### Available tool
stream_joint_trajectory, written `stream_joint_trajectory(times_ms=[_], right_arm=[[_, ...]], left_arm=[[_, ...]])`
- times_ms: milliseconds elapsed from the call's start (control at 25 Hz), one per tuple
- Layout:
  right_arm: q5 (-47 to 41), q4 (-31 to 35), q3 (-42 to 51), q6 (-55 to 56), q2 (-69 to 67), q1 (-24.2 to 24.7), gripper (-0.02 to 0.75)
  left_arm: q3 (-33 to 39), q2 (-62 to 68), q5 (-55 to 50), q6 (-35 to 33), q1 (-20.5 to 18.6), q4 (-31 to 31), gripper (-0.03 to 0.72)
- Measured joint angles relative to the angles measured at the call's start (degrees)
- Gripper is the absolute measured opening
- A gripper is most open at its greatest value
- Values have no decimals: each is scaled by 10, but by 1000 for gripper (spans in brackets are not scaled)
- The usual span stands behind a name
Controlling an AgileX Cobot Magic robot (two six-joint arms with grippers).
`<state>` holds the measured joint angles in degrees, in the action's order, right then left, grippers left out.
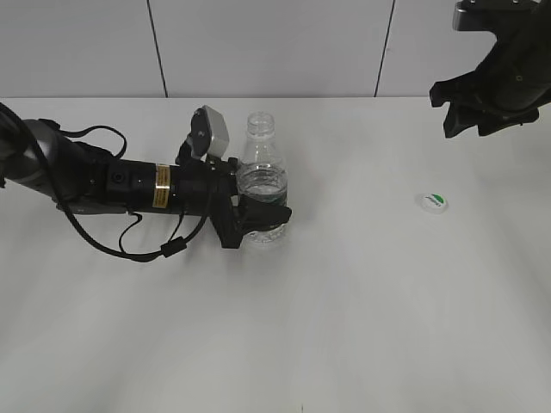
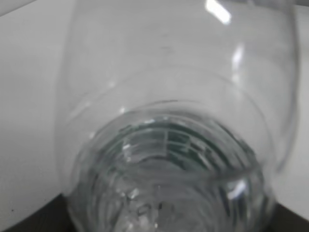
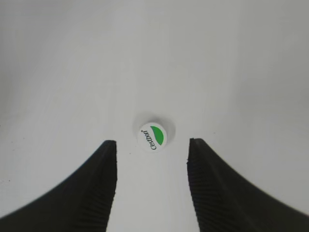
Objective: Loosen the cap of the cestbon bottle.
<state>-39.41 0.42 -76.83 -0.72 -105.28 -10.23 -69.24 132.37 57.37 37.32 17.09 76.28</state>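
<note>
Exterior view shows the left gripper [image 1: 258, 215] clamped around the upright cestbon bottle [image 1: 261, 185], its neck bare. Well apart to the right, the cap [image 1: 432, 203] lies flat on the white bench [image 1: 344, 327]. Above it hangs the right gripper [image 3: 152, 147], jaws spread and holding nothing.
</note>
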Motion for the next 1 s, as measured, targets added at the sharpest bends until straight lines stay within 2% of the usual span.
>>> stream_joint_trajectory(times_ms=[360,680,1000], right_arm=[[-1,2,0,0,5,0,368],[0,2,0,0,5,0,368],[0,-1,0,0,5,0,368]], left_arm=[[0,0,0,9,0,0,437],[0,0,20,17,0,0,554],[0,0,47,39,-1,0,569]])
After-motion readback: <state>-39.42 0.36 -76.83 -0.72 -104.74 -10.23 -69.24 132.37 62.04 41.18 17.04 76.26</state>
